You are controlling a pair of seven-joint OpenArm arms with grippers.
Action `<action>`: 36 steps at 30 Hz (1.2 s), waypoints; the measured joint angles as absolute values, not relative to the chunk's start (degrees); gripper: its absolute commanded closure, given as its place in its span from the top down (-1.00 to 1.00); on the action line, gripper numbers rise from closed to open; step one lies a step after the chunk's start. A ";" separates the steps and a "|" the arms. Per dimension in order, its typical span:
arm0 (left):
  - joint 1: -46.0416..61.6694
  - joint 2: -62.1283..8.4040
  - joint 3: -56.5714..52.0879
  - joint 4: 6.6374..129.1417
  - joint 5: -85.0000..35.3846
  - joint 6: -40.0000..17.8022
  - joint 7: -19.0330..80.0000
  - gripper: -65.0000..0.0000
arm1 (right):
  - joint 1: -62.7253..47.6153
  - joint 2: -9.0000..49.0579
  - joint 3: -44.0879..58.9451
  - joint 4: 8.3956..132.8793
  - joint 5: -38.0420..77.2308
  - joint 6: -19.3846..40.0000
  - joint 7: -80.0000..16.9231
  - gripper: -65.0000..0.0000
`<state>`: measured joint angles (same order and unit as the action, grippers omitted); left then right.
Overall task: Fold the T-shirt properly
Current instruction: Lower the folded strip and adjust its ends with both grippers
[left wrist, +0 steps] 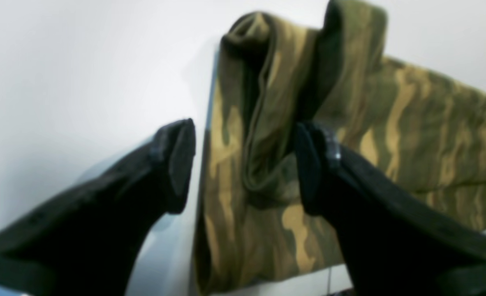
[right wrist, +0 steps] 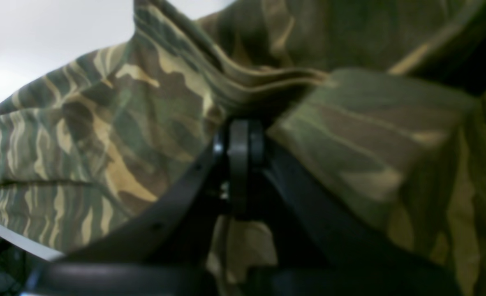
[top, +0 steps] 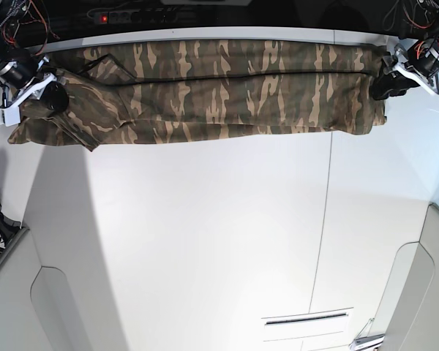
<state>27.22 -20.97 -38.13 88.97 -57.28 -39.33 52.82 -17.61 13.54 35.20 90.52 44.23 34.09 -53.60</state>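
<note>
Base view: the T-shirt lies folded into a long band along the far edge of the white desk, reaching almost from 1 side to the other. The left gripper sits at the band's end on this view's right, and the right gripper sits at the wider, angled end on this view's left; how their jaws stand is too small to tell here.

Left wrist view: the left gripper has its jaws spread wide, 1 black finger over bare desk, the other over camouflage cloth. The T-shirt edge stands bunched in a raised fold between them, gripped by neither.

Right wrist view: the right gripper has its jaws pressed together on a gathered ridge of the T-shirt, and cloth fills nearly the whole view.
</note>
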 measured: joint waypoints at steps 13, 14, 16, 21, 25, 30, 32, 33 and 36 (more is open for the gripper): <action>27.31 -25.61 -38.15 87.39 -56.36 -39.90 53.63 0.33 | -17.61 13.52 35.11 90.52 46.26 34.09 -53.87 -1.00; 27.31 -25.96 -38.15 87.35 -56.40 -39.90 53.60 0.37 | -17.61 13.52 35.11 90.52 46.24 34.09 -53.87 -1.00; 27.27 -26.22 -38.15 87.35 -56.53 -39.90 54.48 0.42 | -17.61 13.50 35.11 90.52 46.26 34.06 -53.87 -1.00; 27.29 -26.20 -38.15 87.37 -56.88 -39.90 55.55 0.42 | -17.58 13.52 35.11 90.52 46.26 34.09 -53.87 -1.00; 27.29 -26.17 -38.15 87.35 -58.96 -39.90 56.45 0.42 | -17.10 13.52 35.11 90.52 46.65 34.06 -54.08 -1.00; 27.29 -24.91 -38.11 87.35 -61.82 -39.88 57.84 0.42 | -16.97 13.50 35.11 90.52 46.70 34.09 -54.08 -1.00; 27.27 -24.36 -38.11 87.37 -62.24 -39.88 57.74 0.41 | -16.97 13.50 35.11 90.52 46.70 34.09 -54.08 -1.00; 27.27 -23.88 -38.11 87.37 -62.70 -39.88 57.65 0.41 | -16.97 13.50 35.11 90.52 46.70 34.09 -54.06 -1.00; 27.27 -22.98 -36.93 87.37 -65.14 -39.90 58.78 0.41 | -16.97 13.50 35.11 90.52 46.70 34.09 -54.08 -1.00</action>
